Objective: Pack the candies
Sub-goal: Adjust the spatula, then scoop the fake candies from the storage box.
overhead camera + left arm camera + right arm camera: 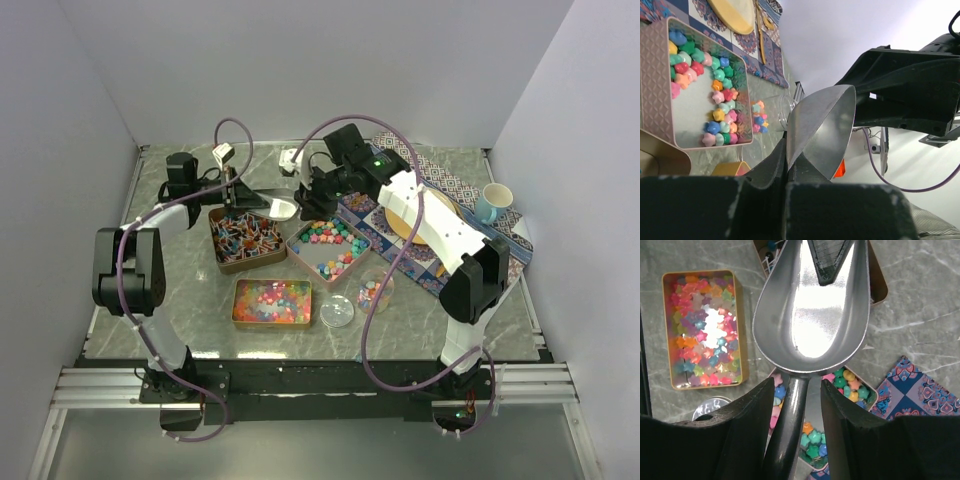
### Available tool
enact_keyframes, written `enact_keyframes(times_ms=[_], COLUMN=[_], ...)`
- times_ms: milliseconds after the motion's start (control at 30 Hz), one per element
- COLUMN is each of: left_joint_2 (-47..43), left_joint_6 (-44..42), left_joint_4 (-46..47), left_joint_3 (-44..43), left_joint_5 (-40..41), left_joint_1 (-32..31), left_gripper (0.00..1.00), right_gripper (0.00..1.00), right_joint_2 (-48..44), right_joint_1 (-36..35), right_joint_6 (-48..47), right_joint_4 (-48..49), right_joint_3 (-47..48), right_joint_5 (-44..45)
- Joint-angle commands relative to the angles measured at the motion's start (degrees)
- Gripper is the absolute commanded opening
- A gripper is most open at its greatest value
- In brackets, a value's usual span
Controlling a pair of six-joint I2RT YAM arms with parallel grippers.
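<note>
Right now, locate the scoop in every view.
Top external: scoop at centre, slightly left.
Left wrist: centre, bowl upright.
Right wrist: top centre, handle running down.
Shared landmark: pastel candies, lower right of it, left of it, below it.

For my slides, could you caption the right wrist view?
Empty metal scoop, its handle within the right gripper, above tins of candies.

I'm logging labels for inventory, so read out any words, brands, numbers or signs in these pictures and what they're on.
There are none to read. The tins, the scoop and the mug show no lettering, and the mat carries only an ornamental pattern.
</note>
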State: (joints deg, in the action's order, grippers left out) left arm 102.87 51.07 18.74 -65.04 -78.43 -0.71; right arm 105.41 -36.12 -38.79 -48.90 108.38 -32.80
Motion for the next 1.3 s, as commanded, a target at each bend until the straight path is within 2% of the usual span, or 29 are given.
enact_keyframes(times_ms=[0,100,367,533,567,700,733,767,800,833,867,900,967,1000,1133,1267], left_joint_2=[-1.71,-1.8,-1.88,-1.62,-1.53,-1.44,-1.7,-1.97,-2.58,-3.02,-3.29,-3.72,-3.9,-3.99,-5.83,-9.95], left_joint_6=[-0.09,-2.72,-2.64,-2.55,-2.47,-3.16,-5.52,-7.8,-14.0,-17.02,-19.58,-22.65,-23.73,-23.91,-27.33,-26.55], left_joint_4=[1.65,-1.34,-1.43,-1.17,-0.99,-2.56,-5.18,-8.34,-12.2,-21.11,-23.9,-26.36,-30.76,-31.74,-36.93,-36.76], left_joint_3=[0.52,0.17,0.26,0.35,0.26,-0.09,-0.27,-0.7,-2.53,-3.86,-5.18,-8.15,-11.5,-12.39,-14.15,-9.08], left_joint_5=[-7.35,-7.26,-7.35,-7.08,-7.0,-3.76,-2.18,2.54,6.06,10.36,13.45,21.14,28.04,34.42,47.98,50.66], left_joint_1=[-0.26,-0.17,-0.08,0.01,0.01,0.1,0.18,0.44,0.62,0.62,0.62,0.54,3.42,3.96,5.19,5.98], left_gripper=[0.01,0.01,0.01,0.01,0.01,0.02,0.09,0.31,0.39,0.45,0.54,0.57,0.61,0.62,0.66,0.66], right_gripper=[0.49,0.49,0.48,0.33,0.25,0.08,0.06,0.01,0.0,0.0,0.0,0.0,0.0,0.0,0.0,0.0], right_joint_2=[-2.4,-3.01,-4.07,-2.75,-2.66,-2.66,-2.83,-2.92,-3.01,-3.19,-3.28,-3.71,-3.72,-3.28,-1.7,0.24], right_joint_1=[0.79,0.7,2.28,2.55,2.63,2.63,2.63,2.55,2.54,2.81,3.16,3.59,5.17,5.79,9.04,10.45], right_joint_6=[-2.61,-2.7,-0.42,0.64,0.64,-0.15,-0.5,-0.59,-0.94,-1.2,-1.9,-3.3,-5.85,-9.34,-17.62,-23.96], right_joint_4=[-1.89,-2.25,-1.02,-2.24,-2.42,-3.3,-3.48,-3.83,-4.09,-4.44,-5.92,-6.63,-11.18,-13.21,-22.53,-31.05], right_joint_3=[-1.41,-2.82,-4.32,-2.04,-1.77,-0.89,-0.63,-0.45,0.34,0.6,0.95,1.31,1.57,2.27,4.12,6.66], right_joint_5=[0.71,1.59,3.0,1.25,0.9,-1.12,-2.17,-2.62,-2.8,-2.89,-3.5,-3.24,-1.23,-0.17,7.38,16.52])
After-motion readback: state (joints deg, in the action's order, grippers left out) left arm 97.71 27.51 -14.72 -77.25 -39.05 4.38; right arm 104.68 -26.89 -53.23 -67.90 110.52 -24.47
